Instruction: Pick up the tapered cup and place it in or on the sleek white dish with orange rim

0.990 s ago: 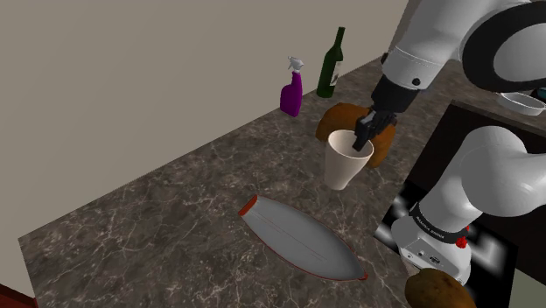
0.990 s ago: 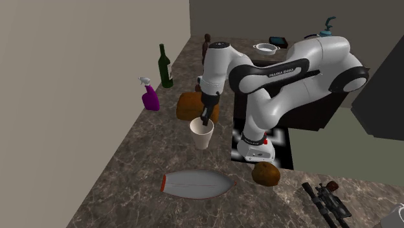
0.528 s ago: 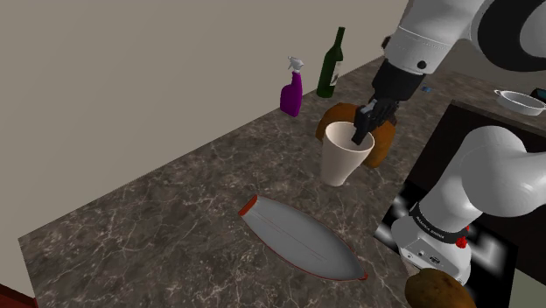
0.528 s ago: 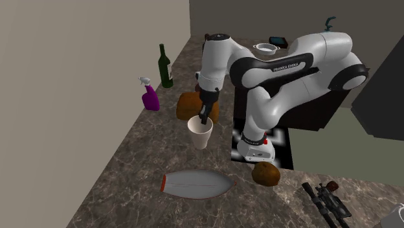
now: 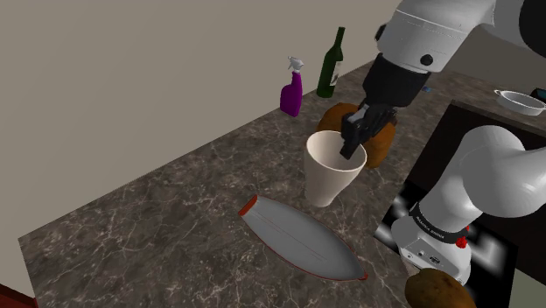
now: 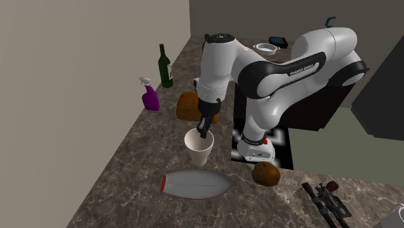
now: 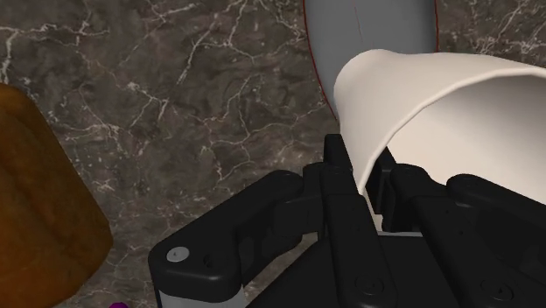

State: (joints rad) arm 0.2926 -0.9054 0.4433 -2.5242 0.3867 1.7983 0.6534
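**Worktop** (image 5: 157, 219), dark, marbled: bears all items.

**Dish** (image 5: 302, 238), grey, long, pointed, orange-edged: lies flat on the worktop, nothing in it.

**Tapered cup** (image 5: 331, 171), off-white, thin-walled: judged light, smooth and easily crushed or tipped. It is best taken at the rim, one finger inside and one outside. Appears lifted off the worktop, just beside the dish's long side.

**Gripper** (image 5: 348, 149), black: closed on the cup's rim wall.

**Change:** against the frame half a second earlier, cup and gripper sit nearer the dish.
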